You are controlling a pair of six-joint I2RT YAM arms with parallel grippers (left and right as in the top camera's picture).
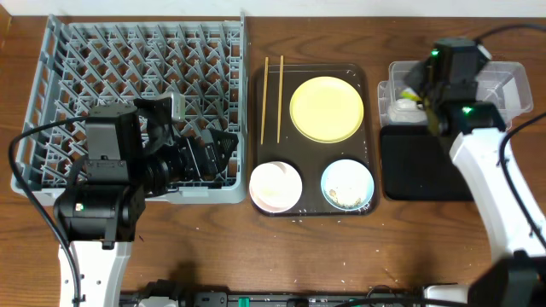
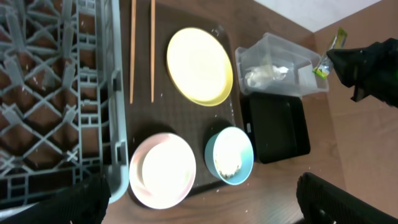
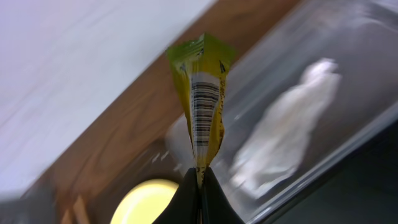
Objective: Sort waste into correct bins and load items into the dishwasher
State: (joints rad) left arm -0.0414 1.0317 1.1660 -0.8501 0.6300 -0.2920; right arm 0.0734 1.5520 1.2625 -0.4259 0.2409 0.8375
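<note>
My right gripper (image 3: 200, 180) is shut on the green-and-yellow wrapper (image 3: 202, 106) and holds it above the clear tub (image 1: 503, 81), also seen from the left wrist (image 2: 329, 53). The crumpled white napkin (image 3: 286, 130) lies in the tub. The black tray (image 1: 418, 166) sits in front of the tub. The yellow plate (image 1: 327, 109), two chopsticks (image 1: 271, 98), white bowl (image 1: 274, 186) and light blue bowl (image 1: 347, 184) with rice scraps rest on the brown tray (image 1: 368, 85). My left gripper (image 2: 205, 208) is open and empty at the grey dish rack's (image 1: 85, 51) front right corner. I see no cup.
The rack fills the table's left side, the brown serving tray the middle, the tub and black tray the right. A few crumbs lie on the wood (image 2: 286, 186) in front of the bowls. The right arm (image 1: 486, 162) reaches over the black tray.
</note>
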